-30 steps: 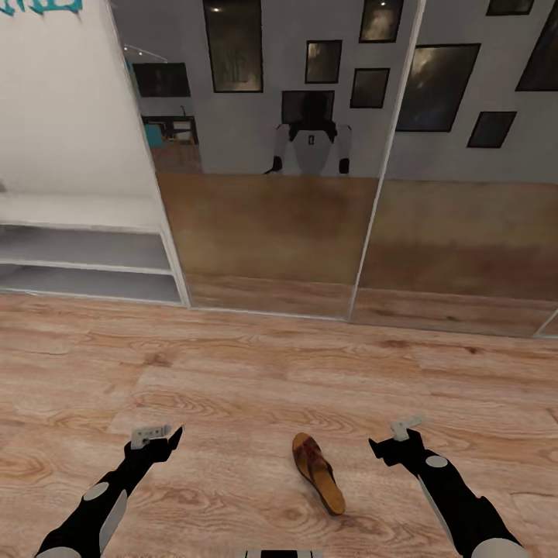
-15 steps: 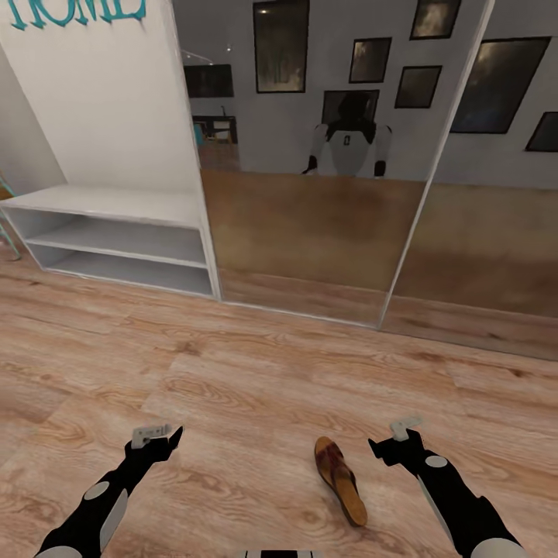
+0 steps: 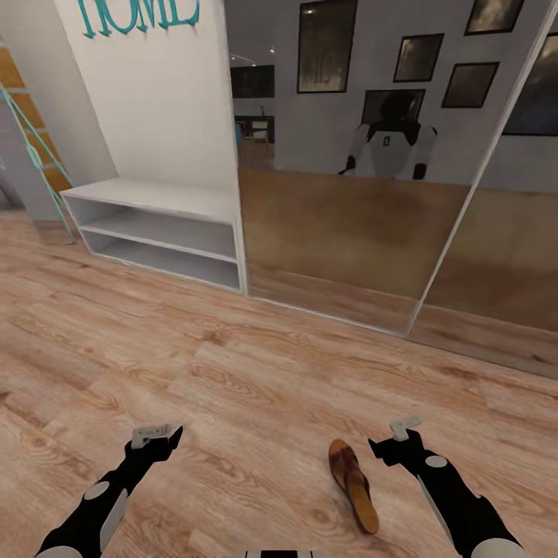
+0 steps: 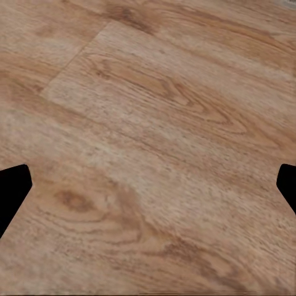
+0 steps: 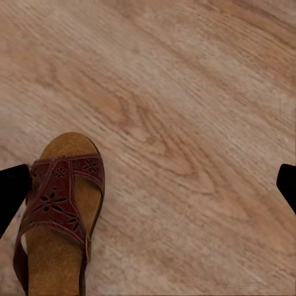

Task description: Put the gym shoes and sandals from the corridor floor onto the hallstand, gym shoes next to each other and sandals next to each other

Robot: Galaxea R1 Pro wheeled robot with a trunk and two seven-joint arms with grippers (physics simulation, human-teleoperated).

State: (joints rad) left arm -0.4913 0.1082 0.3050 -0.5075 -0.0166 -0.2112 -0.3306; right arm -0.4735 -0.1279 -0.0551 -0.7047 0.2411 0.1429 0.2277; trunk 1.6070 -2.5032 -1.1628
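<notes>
Sandal (image 3: 354, 485) flat on corridor floor (image 3: 232, 372) beside right gripper (image 3: 390, 443); hallstand (image 3: 159, 232) well apart; both grippers' fingers spread wide, empty; left gripper (image 3: 159, 438).

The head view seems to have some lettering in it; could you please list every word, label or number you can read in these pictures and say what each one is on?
"HOME": teal letters on the white wall panel above the hallstand; the tops of the letters are cut off by the picture's edge.
The framed pictures seen in the mirror are too dark to show any text.
The sandal bears a cut-out flower pattern, no lettering.
</notes>
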